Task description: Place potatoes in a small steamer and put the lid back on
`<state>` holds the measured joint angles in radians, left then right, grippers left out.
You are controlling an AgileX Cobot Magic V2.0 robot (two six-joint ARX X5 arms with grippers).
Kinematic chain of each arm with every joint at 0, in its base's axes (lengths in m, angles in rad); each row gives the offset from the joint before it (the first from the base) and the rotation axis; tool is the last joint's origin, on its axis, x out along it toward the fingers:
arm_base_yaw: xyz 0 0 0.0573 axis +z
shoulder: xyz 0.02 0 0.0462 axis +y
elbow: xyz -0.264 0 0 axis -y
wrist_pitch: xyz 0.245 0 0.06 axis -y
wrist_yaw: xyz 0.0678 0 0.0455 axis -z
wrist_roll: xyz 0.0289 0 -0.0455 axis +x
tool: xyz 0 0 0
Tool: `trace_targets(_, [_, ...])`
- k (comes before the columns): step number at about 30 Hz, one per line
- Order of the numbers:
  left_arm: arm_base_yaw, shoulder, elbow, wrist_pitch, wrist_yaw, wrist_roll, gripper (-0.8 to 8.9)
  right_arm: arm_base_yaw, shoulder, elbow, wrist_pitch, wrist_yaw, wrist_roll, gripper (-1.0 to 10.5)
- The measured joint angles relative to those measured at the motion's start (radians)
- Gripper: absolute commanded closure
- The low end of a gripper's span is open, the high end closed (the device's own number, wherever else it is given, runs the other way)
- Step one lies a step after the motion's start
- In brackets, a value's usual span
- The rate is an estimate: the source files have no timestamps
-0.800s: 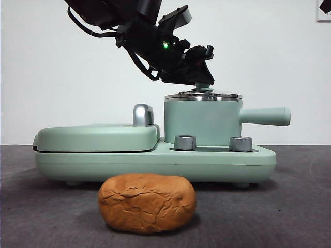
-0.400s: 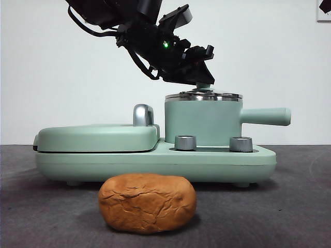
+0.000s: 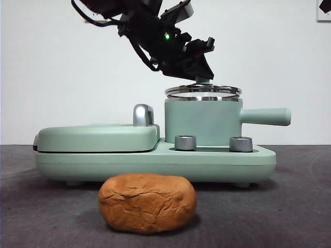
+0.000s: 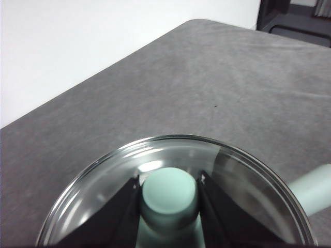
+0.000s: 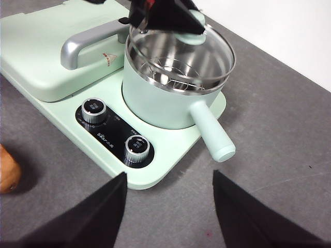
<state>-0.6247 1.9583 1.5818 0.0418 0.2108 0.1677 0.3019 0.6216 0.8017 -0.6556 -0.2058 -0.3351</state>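
The small bread loaf (image 3: 147,203), an orange-brown cracked lump, lies on the table in front of the cooker; its edge shows in the right wrist view (image 5: 6,171). The mint-green small steamer (image 3: 201,124) (image 5: 165,103) stands on the cooker base, its handle (image 3: 265,116) pointing right. My left gripper (image 3: 200,77) (image 4: 169,192) is shut on the knob of the glass lid (image 3: 203,91) (image 4: 98,191), which hangs level just above the steamer's steel rim. A steel rack shows inside the pot through the lid (image 5: 212,57). My right gripper (image 5: 168,175) is open, high above the cooker's front.
A flat mint-green griddle (image 3: 98,137) with a chrome handle (image 3: 143,114) takes up the cooker's left half. Two steel dials (image 3: 185,142) (image 3: 240,143) sit on the base in front of the pot. Grey table surface extends around the cooker.
The left gripper has risen a little with the lid, which now hangs apart from the steamer rim instead of resting on it. The bread loaf has not moved.
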Motion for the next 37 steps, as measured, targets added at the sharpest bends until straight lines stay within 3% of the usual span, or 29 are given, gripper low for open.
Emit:
trace_targets(11, [0.001, -0.062, 0.067, -0.215, -0.023, 0.0, 8.05, 0.0, 0.0, 0.0, 0.0, 0.0, 0.0, 6.8])
trace_targets(24, [0.014, -0.278, 0.053, -0.486, -0.023, -0.032, 8.03, 0.0, 0.0, 0.0, 0.0, -0.009, 0.0, 6.8])
trace_targets(37, [0.085, -0.703, -0.462, -0.39, -0.067, -0.118, 8.04, 0.072, 0.103, 0.0, 0.0, -0.213, -0.022, 6.8])
